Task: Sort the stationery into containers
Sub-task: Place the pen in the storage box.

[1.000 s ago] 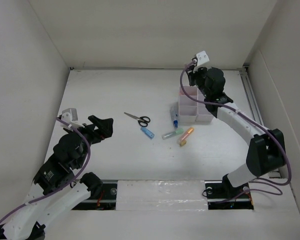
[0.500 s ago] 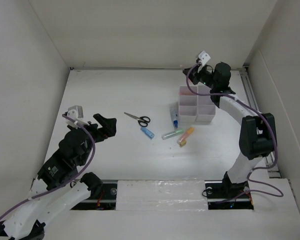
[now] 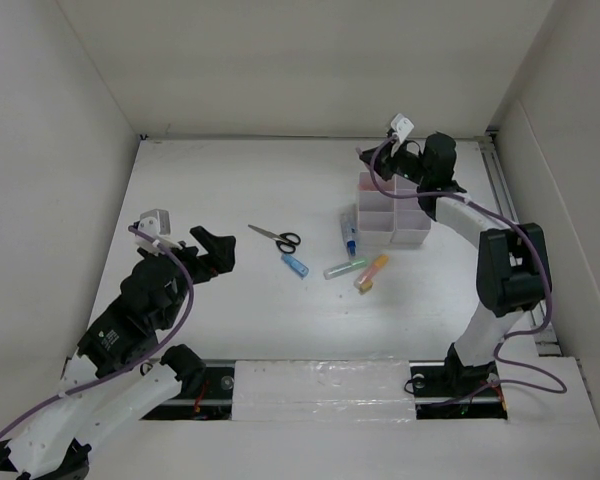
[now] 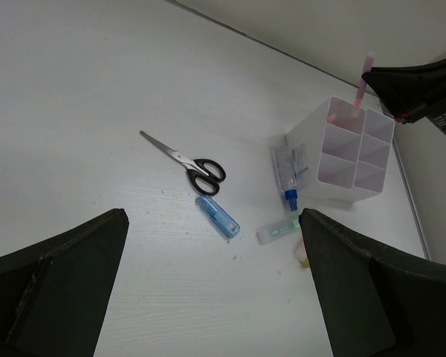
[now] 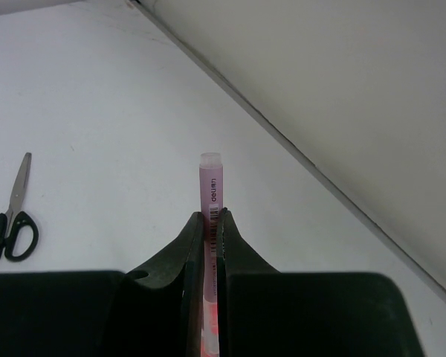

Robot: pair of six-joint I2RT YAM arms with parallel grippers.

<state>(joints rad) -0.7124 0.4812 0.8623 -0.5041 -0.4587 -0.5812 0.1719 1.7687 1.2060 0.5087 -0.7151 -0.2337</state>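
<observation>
Right fingers (image 5: 191,249) clamp the pink marker (image 5: 210,182) above the organiser (image 4: 342,186) near the tabletop's (image 3: 230,190) far edge; lowering and releasing it looks next, left fingers (image 4: 67,275) apart.

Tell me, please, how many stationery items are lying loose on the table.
5: scissors and blue tube mid-table, blue-capped pen beside the organiser, green marker and orange marker just on its near side. Another piece may hide in that cluster.

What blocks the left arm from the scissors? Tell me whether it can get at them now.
Probably yes. The left claw is open and faces the scissors across bare table, nothing between them. The short blue tube lies close to the handles. The right claw holds a pink marker at the organiser.
</observation>
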